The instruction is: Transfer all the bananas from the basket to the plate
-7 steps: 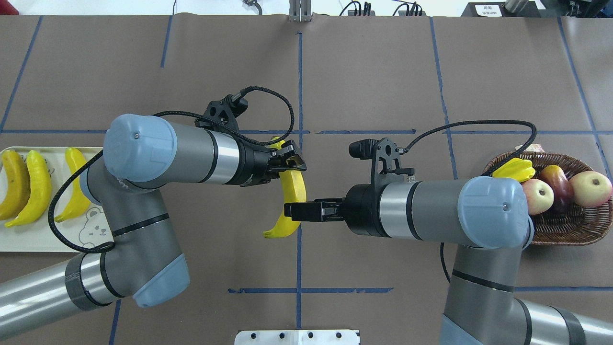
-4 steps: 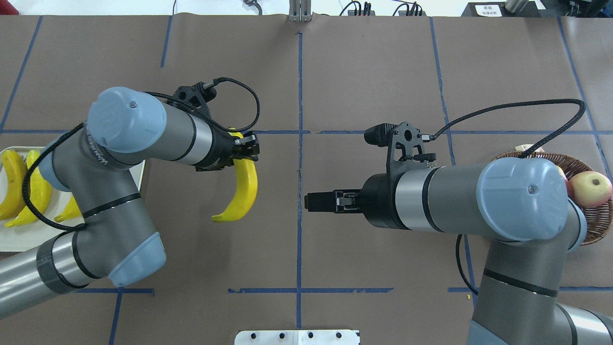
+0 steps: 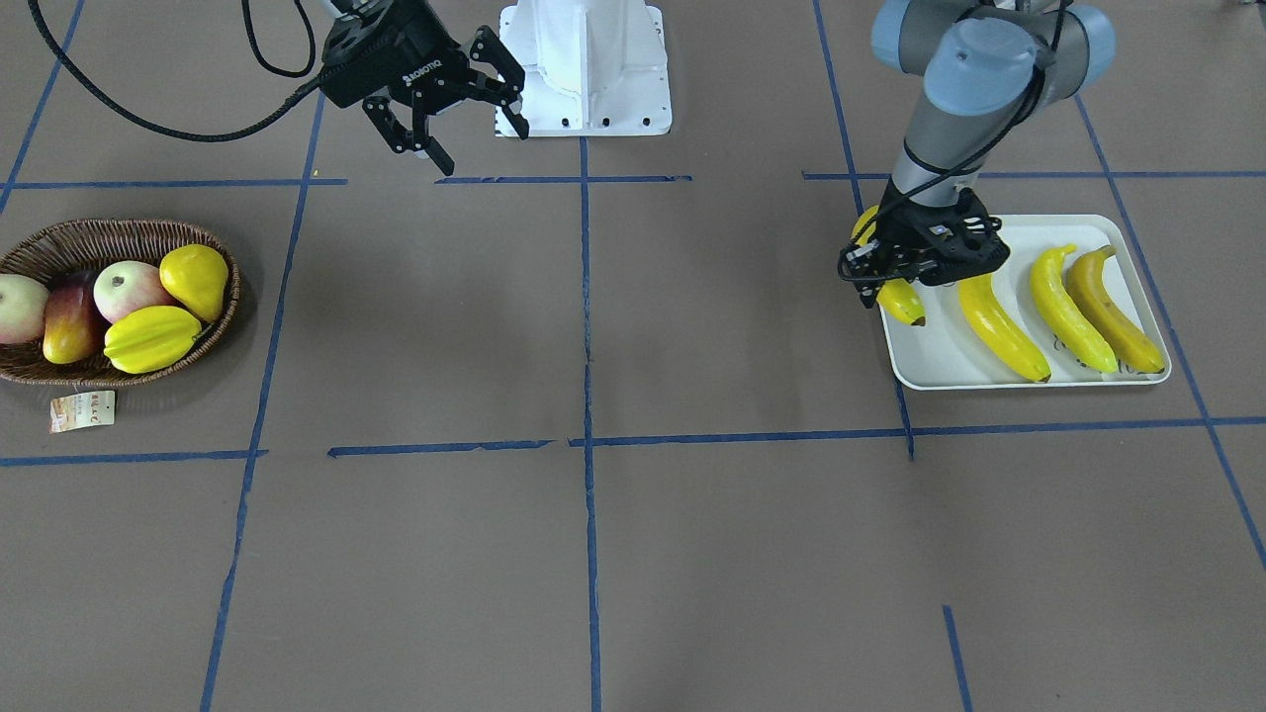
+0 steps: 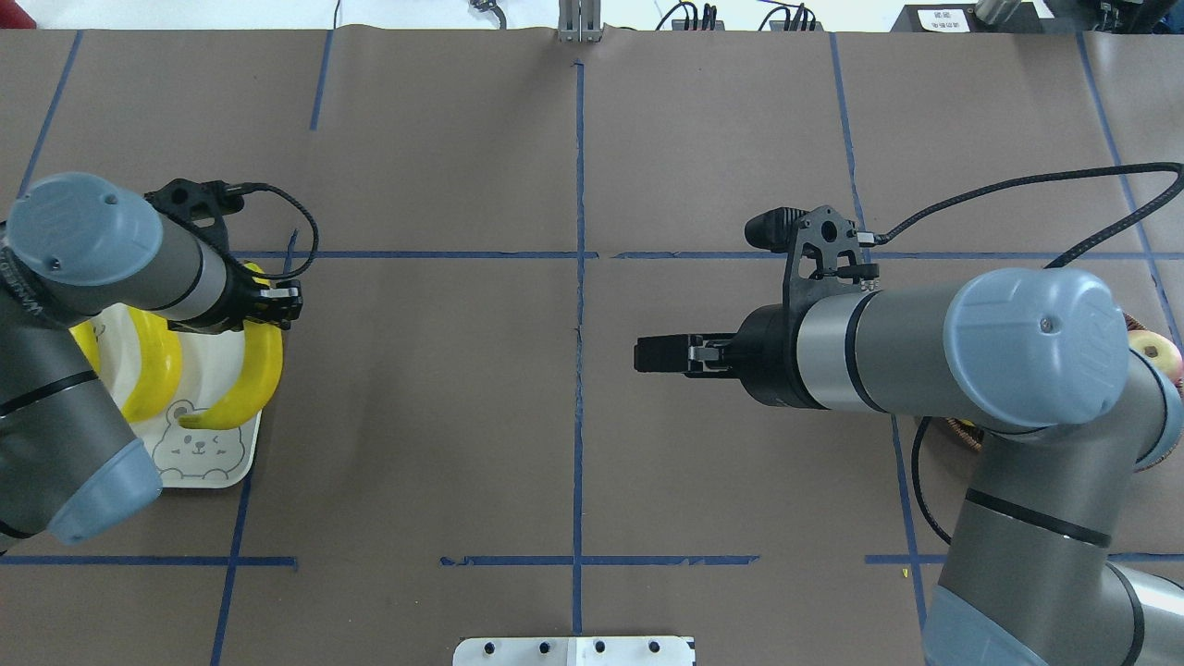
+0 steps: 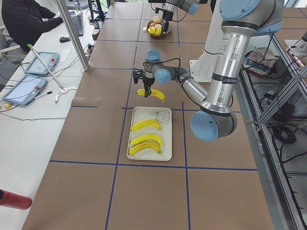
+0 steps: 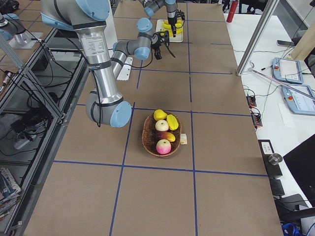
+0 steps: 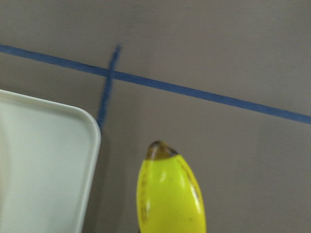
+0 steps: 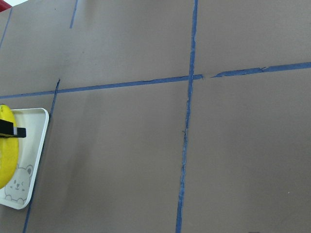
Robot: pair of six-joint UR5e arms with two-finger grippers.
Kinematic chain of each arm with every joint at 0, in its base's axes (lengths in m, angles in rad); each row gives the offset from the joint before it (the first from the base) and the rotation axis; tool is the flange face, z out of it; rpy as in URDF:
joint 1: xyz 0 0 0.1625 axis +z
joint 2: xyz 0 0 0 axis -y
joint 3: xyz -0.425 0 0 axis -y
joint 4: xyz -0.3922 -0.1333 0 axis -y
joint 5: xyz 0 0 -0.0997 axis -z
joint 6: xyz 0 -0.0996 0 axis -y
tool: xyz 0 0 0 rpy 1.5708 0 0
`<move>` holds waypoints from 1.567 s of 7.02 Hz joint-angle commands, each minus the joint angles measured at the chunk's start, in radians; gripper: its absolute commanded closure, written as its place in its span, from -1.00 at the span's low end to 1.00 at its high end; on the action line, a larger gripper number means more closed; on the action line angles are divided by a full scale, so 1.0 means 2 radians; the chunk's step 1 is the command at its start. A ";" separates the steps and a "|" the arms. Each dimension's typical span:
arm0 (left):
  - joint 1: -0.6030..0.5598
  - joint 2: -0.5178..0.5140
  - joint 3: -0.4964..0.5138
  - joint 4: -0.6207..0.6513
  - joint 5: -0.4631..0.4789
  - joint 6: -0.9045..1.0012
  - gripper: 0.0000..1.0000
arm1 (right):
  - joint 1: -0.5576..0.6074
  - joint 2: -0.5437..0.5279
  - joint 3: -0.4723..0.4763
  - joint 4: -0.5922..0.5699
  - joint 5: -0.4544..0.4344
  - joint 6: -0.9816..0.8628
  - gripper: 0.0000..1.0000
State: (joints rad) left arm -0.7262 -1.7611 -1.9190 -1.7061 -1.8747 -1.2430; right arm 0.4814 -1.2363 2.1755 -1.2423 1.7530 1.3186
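Observation:
My left gripper (image 3: 890,277) is shut on a yellow banana (image 3: 902,302) and holds it just above the plate's (image 3: 940,371) edge nearest the table's middle. Three more bananas (image 3: 1066,311) lie side by side on that pale plate with the bear print (image 4: 199,449). In the left wrist view the held banana's dark tip (image 7: 160,150) hangs beside the plate's rounded corner (image 7: 58,160). My right gripper (image 3: 482,146) hovers open and empty near the robot's base. The wicker basket (image 3: 109,235) holds two apples, a mango, a starfruit and a pear.
A paper tag (image 3: 83,411) lies on the table beside the basket. In the overhead view my right arm (image 4: 962,356) covers most of the basket (image 4: 1156,444). Blue tape lines (image 3: 584,326) cross the brown table cover. A person sits at a side desk (image 5: 29,19).
My left arm has carried the banana leftward from the table's middle to the plate's edge. My right arm has drawn back to the right, its gripper open and empty.

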 commanded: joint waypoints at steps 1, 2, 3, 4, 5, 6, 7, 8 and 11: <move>-0.014 0.024 0.014 -0.001 0.002 0.029 0.98 | 0.002 -0.004 0.001 -0.001 -0.001 0.000 -1.00; -0.013 0.023 0.019 -0.001 0.002 0.029 0.94 | 0.002 -0.003 0.001 -0.001 -0.001 0.000 -1.00; -0.011 0.022 0.029 -0.001 0.002 0.029 0.89 | 0.002 -0.002 0.001 -0.001 -0.001 0.000 -1.00; -0.011 0.022 0.038 -0.001 0.002 0.029 0.73 | 0.003 -0.003 0.001 -0.001 -0.001 0.000 -1.00; -0.010 0.021 0.041 -0.001 0.002 0.029 -0.32 | 0.003 -0.004 0.004 -0.001 -0.001 0.000 -1.00; -0.010 0.021 0.043 -0.002 0.002 0.029 -0.99 | 0.004 -0.006 0.006 -0.002 0.000 0.000 -1.00; -0.011 0.019 0.035 -0.002 0.002 0.029 -1.00 | 0.015 -0.010 0.006 -0.011 0.005 0.000 -1.00; -0.020 0.016 0.022 -0.001 -0.001 0.035 -1.00 | 0.050 -0.011 0.006 -0.041 0.044 -0.021 -1.00; -0.101 0.021 -0.029 0.009 -0.077 0.102 -1.00 | 0.174 -0.058 0.008 -0.148 0.146 -0.227 -1.00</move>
State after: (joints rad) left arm -0.8496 -1.7249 -1.9516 -1.6939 -1.9460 -1.1354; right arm 0.7426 -1.2932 2.1917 -1.4787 1.9849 1.0401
